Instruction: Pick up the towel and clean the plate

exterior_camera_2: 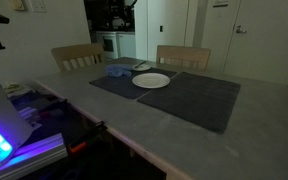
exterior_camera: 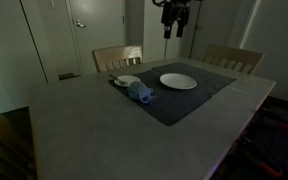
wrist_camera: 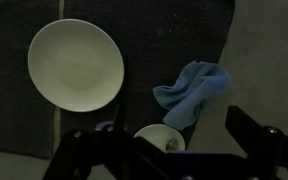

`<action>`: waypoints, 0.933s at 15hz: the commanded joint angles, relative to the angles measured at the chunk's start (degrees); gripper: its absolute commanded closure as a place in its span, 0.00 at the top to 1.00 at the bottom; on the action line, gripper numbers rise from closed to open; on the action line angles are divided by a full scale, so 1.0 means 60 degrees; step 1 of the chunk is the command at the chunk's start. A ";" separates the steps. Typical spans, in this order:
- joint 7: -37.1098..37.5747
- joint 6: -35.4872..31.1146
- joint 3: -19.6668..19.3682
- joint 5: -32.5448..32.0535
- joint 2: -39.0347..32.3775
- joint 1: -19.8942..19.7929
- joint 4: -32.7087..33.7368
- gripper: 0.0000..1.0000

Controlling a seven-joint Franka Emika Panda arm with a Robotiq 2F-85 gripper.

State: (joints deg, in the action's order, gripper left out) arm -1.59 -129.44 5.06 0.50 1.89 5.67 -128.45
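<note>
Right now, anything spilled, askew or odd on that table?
Nothing stands out. The towel lies bunched at the edge of the mat beside a small bowl. The plate sits flat and looks bare, though the light is dim. The jaws hang above the table, open and empty.

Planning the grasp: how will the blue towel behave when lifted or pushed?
The towel lies crumpled in soft folds, so it is probably floppy and will drape from the pinched spot. It looks thin, so likely light. Pushed, its loose folds would probably bunch up rather than slide whole.
</note>
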 commanded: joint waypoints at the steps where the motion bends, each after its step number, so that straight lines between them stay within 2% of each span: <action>1: -0.0250 0.0011 0.0074 -0.0138 -0.1379 0.0048 0.1109 1.00; 11: 0.0005 -0.0104 0.0309 -0.0079 -0.3306 0.0447 0.2077 1.00; 13: 0.0447 0.0117 0.0228 -0.0456 -0.3347 0.0639 0.2126 1.00; 14: 0.0101 0.0010 0.0305 -0.0090 -0.3172 0.0475 0.1910 1.00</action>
State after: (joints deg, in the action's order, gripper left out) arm -1.00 -129.56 6.61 0.00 -17.16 8.79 -117.11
